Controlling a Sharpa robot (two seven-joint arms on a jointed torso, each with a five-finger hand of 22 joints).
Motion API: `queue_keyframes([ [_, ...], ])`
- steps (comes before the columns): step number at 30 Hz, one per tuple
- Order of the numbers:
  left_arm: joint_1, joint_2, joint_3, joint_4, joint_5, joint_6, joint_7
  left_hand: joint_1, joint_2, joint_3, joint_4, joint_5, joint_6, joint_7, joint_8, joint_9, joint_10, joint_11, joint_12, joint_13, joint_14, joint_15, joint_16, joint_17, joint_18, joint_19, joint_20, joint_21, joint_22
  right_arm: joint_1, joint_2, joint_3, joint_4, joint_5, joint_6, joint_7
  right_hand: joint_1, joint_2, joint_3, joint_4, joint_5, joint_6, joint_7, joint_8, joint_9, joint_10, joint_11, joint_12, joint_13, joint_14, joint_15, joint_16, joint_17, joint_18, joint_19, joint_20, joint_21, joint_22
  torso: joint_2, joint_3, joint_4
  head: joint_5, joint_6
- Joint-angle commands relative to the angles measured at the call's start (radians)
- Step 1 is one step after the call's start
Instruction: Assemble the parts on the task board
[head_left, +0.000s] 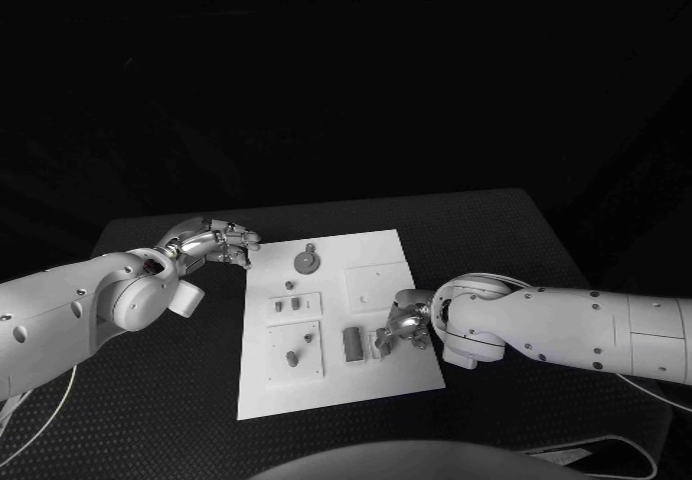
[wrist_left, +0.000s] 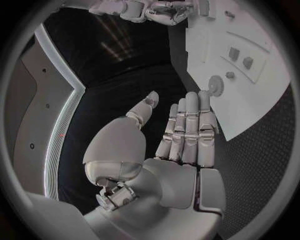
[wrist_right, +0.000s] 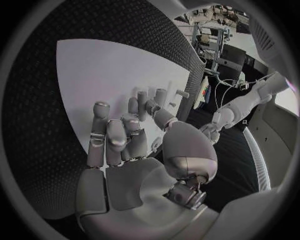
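The task board (head_left: 368, 385) lies flat in the middle of the black tabletop (head_left: 505, 230). Several small grey parts are seen on it: a round, toothed part (head_left: 306, 262) near the far edge, two small blocks (head_left: 293, 303) in a recessed panel, a peg-like part (head_left: 293, 355) in a nearer panel, and an oblong part (head_left: 353, 344) toward the right edge.

The left hand (head_left: 216, 243) is held just off the board's far left corner, fingers extended side by side in the left wrist view (wrist_left: 187, 135), with nothing in its grasp. The right hand (head_left: 404, 325) is bent over the board's right edge near the oblong part; in the right wrist view (wrist_right: 122, 137) its fingers are curled toward the board, and a cylinder is pinched there.

The step in hand is judged to be the placing of a held cylinder into the empty holder near the right edge. It would be done best with a slow, square approach, the part being kept pinched and lowered straight into the holder, while the board is steadied by the left hand.
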Motion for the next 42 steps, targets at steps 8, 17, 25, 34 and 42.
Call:
queue_keyframes([
  [8,0.000,0.003,0.001,0.002,-0.002,0.007,0.010,-0.004,-0.003,-0.006,-0.003,-0.005,-0.002,-0.006,0.001,-0.001,-0.006,0.000,0.007,-0.002,-0.002,0.004,-0.005,0.002,0.017,-0.005,0.001,-0.002,-0.002,0.000,0.023,0.000,-0.017,0.021,0.007,0.005,0.027,0.023,-0.006,0.000,0.003,0.002,0.006,0.002,0.001,0.018,-0.010,0.003,-0.001,0.008,-0.007,0.004,-0.003,0.015,0.004,-0.003,0.003,0.019,0.000,-0.0009,0.0001,-0.003,-0.006],
  [17,0.000,0.004,0.001,0.001,-0.003,0.009,0.007,-0.004,-0.003,-0.006,-0.003,-0.005,-0.002,-0.006,0.001,-0.001,-0.006,0.000,0.007,-0.002,-0.002,0.004,-0.005,0.002,0.017,-0.005,0.001,-0.002,-0.002,0.000,0.040,0.000,-0.029,0.022,0.016,0.001,0.027,0.024,-0.006,0.000,0.003,0.002,0.006,0.002,0.000,0.019,-0.010,0.003,-0.001,0.009,-0.007,0.004,-0.003,0.015,0.004,-0.003,0.003,0.019,0.000,-0.0006,0.0012,-0.006,-0.005],
  [25,0.000,0.003,0.001,0.002,-0.005,0.010,0.008,-0.004,-0.003,-0.006,-0.003,-0.005,-0.002,-0.006,0.001,-0.001,-0.005,0.000,0.007,-0.002,-0.002,0.004,-0.005,0.002,0.017,-0.005,0.001,-0.002,-0.002,-0.001,0.046,0.000,-0.033,0.023,0.023,0.001,0.026,0.025,-0.006,0.000,0.003,0.001,0.006,0.001,0.000,0.019,-0.010,0.003,-0.001,0.008,-0.007,0.003,-0.005,0.015,0.004,-0.003,0.002,0.019,0.000,-0.0006,-0.0004,0.000,-0.006],
  [34,0.000,0.002,0.001,0.002,-0.005,0.010,0.008,-0.005,-0.004,-0.007,-0.003,-0.005,-0.002,-0.006,0.001,-0.001,-0.005,0.000,0.007,-0.002,-0.002,0.004,-0.005,0.002,0.017,-0.005,0.001,-0.002,-0.002,-0.001,0.049,0.000,-0.036,0.025,0.037,0.000,0.026,0.025,-0.007,0.000,0.003,0.001,0.007,0.001,0.000,0.019,-0.010,0.002,-0.001,0.007,-0.007,0.003,-0.006,0.015,0.003,-0.003,0.002,0.018,0.000,-0.0003,-0.0006,0.004,-0.006],
  [42,0.000,0.001,0.001,0.003,-0.006,0.010,0.007,-0.005,-0.003,-0.007,-0.003,-0.005,-0.002,-0.006,0.001,-0.001,-0.005,0.000,0.007,-0.002,-0.001,0.004,-0.005,0.003,0.017,-0.005,0.001,-0.002,-0.002,-0.002,0.053,0.000,-0.042,0.034,0.038,-0.002,0.020,0.023,-0.011,0.001,0.003,0.001,0.007,0.000,-0.001,0.019,-0.009,0.001,-0.002,0.007,-0.007,0.002,-0.007,0.015,0.003,-0.002,0.001,0.018,0.000,-0.0002,0.0005,0.008,-0.010],
])
